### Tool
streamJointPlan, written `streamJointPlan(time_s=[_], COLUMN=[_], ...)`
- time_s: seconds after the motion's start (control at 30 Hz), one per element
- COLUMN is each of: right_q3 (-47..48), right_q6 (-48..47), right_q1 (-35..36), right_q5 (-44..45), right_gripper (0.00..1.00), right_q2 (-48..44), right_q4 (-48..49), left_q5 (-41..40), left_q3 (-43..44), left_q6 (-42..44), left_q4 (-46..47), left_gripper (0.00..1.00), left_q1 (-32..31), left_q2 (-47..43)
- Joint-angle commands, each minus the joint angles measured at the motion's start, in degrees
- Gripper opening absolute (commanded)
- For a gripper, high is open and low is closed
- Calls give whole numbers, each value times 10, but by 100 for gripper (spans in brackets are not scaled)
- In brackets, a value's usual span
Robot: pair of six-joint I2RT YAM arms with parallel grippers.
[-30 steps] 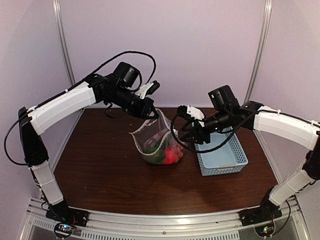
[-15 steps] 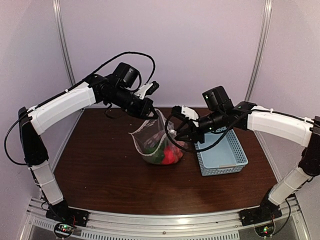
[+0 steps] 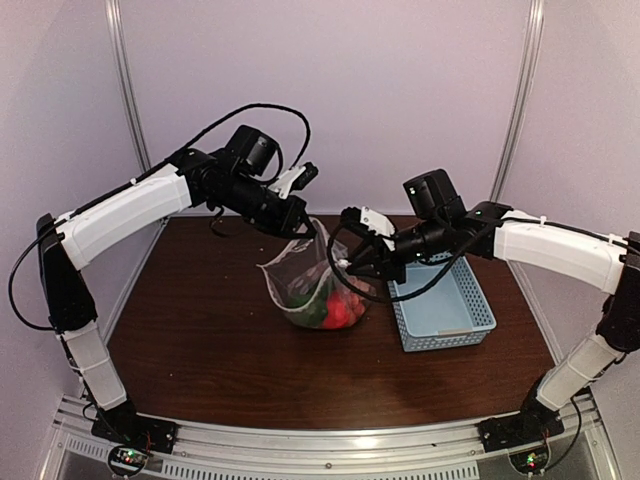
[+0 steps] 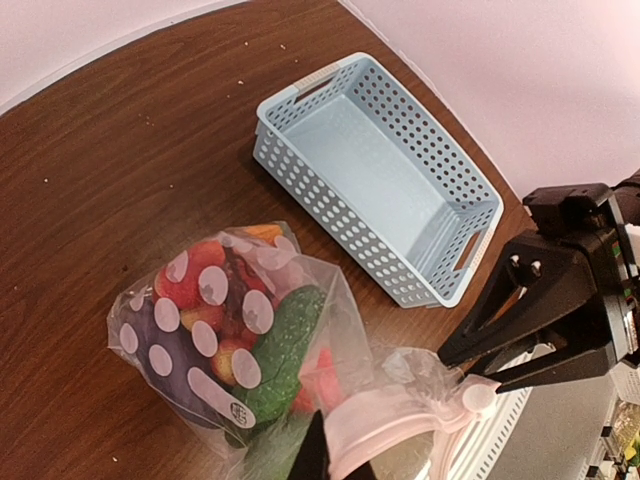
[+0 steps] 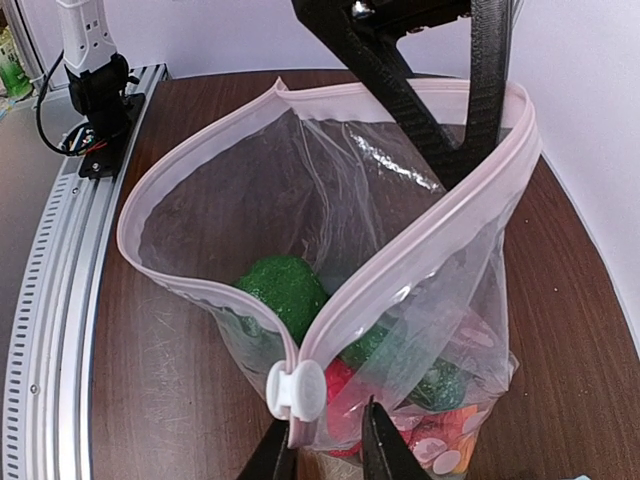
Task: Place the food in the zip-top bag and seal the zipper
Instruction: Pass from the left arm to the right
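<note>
The zip-top bag [image 3: 315, 290] stands on the table with the food in it: green cucumbers [image 5: 285, 290], red pieces [image 4: 195, 285], purple eggplant [image 4: 160, 350] and an orange piece [image 5: 455, 430]. Its mouth gapes open. My left gripper [image 3: 303, 228] is shut on the middle of the back side of the pale pink zipper [image 4: 390, 415] and holds it up. My right gripper [image 3: 345, 265] is at one end, its jaws a little apart just short of the white slider [image 5: 296, 390], with the bag's corner between its fingertips [image 5: 275, 455]. It also shows in the left wrist view [image 4: 470, 375].
A light-blue mesh basket [image 3: 445, 305] stands right of the bag, under my right arm; it also shows in the left wrist view [image 4: 300, 150]. The metal rail [image 5: 60, 300] runs along the table's near edge.
My right gripper has moved left, from over the basket up to the bag's slider end. My left gripper has kept still, holding the zipper.
</note>
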Motion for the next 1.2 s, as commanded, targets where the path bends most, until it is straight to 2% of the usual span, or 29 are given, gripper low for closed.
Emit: streamJointPlan(time_s=[0.0, 0.17, 0.33, 0.4, 0.43, 0.53, 0.63, 0.7, 0.8, 0.87, 1.0, 1.17], right_q3=[13, 12, 9, 14, 21, 52, 86, 116, 160, 183, 213, 243], right_q6=[13, 11, 7, 3, 0, -11, -11, -12, -19, -26, -33, -54], right_q1=[5, 6, 6, 6, 6, 6, 6, 6, 6, 6, 5, 5], right_q5=[3, 3, 2, 4, 5, 15, 19, 26, 46, 54, 40, 19], right_gripper=[22, 18, 2, 0, 0, 0, 0, 0, 0, 0, 0, 0], right_q2=[4, 4, 2, -3, -6, -17, -33, -34, -29, -23, -13, -8], right_q4=[15, 12, 11, 2, -8, -52, -89, -121, -162, -181, -214, -254], left_q5=[6, 6, 4, 2, 0, -22, -46, -36, 19, 29, 65, 57], left_q3=[-2, 0, -1, -1, 1, 32, 53, 33, -56, -121, -200, -186], left_q6=[-4, -8, -7, -3, 4, 58, 121, 149, 182, 201, 241, 306], left_q4=[29, 28, 29, 28, 23, -12, -30, 2, 122, 195, 298, 314], left_gripper=[0, 0, 0, 0, 3, 30, 47, 51, 64, 66, 67, 67], left_q1=[6, 6, 6, 6, 7, 10, 10, 10, -1, -16, -42, -82], left_q2=[-22, -22, -22, -22, -22, -25, -50, -91, -172, -224, -256, -221])
